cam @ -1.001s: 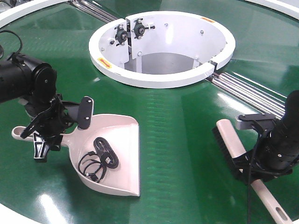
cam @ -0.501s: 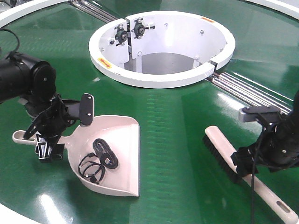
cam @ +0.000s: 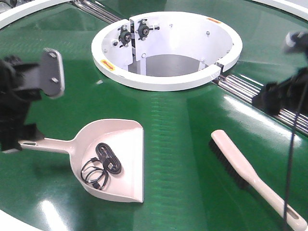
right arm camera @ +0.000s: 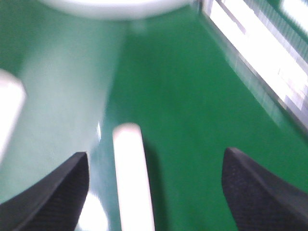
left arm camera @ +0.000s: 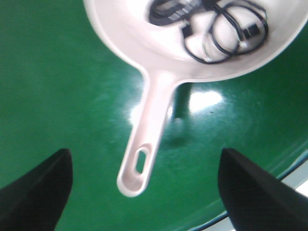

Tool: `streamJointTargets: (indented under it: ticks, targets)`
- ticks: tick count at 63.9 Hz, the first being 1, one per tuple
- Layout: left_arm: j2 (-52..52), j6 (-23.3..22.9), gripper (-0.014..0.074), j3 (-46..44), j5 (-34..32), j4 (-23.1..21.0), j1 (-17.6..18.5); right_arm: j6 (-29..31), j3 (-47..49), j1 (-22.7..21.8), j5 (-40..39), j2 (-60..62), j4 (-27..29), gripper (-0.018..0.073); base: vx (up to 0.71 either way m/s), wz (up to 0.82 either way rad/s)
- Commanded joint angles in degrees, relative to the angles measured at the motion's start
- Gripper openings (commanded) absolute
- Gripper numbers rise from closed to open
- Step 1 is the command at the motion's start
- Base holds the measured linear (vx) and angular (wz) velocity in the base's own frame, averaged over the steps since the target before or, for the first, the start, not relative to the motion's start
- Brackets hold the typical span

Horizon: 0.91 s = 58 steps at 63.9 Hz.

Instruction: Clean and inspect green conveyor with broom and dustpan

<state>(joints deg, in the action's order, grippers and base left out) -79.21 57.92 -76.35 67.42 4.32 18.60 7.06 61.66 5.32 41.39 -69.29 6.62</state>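
Glossy dark-green conveyor (cam: pixel 183 144) belt fills the scene, with a white ring-shaped opening (cam: pixel 168 83) set into its far side. On the near belt lies the dustpan (cam: pixel 122 139), mouth facing right and thin handle pointing left. The broom (cam: pixel 238 159) lies well apart to its right. Both look like light, stiff, smooth plastic that would probably skid on the belt, so the slotted handles seem the best place to pinch. The left gripper (left arm camera: pixel 147 190) hangs spread wide and empty over the dustpan handle. The right gripper (right arm camera: pixel 156 192) gapes empty above the broom's end. A coiled black cable (cam: pixel 103 166) sits in the pan.
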Motion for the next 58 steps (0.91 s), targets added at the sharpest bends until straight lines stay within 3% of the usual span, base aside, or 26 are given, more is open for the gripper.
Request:
streamJointTargets:
  ticks: [1, 8, 18, 29, 39, 50, 58]
  targets:
    - [7.2, -5.0, 0.0587, -1.4, -4.2, -0.7, 0.5, 0.3, 2.3, -0.3, -8.2, 4.6, 1.5, 0.0550, 0.00, 0.00]
    - [12.9, -11.0, 0.0586, -1.4, -8.8, -1.1, 0.5, 0.5, 2.3, -0.3, -10.7, 8.1, 4.5, 0.0550, 0.00, 0.00]
    - [20.3, -23.5, 0.0586, -1.3, -14.8, -4.3, 0.5, 3.7, 2.2, -0.3, -11.1, 14.2, 4.5, 0.0550, 0.00, 0.00]
    - [26.1, -34.2, 0.0586, -1.3, -18.4, -8.6, 0.6, 2.4, -1.3, -0.3, -15.2, 21.5, 4.7, 0.0550, 0.00, 0.00]
    - [32.9, -35.6, 0.0586, 4.1, -21.9, -10.8, 0.6, 2.6, -12.4, -0.3, -23.0, 31.3, 4.4, 0.0550, 0.00, 0.00]
    - [44.2, -35.5, 0.0586, 20.6, -33.3, -9.9, 0.6, 4.6, -21.9, -0.3, -24.8, 43.2, 4.7, 0.0550, 0.00, 0.00]
    - [53.8, -36.2, 0.0567, 32.7, -38.9, -11.7, 0.6, 5.4, -28.6, -0.3, -24.3, 53.7, 5.5, 0.0550, 0.00, 0.00]
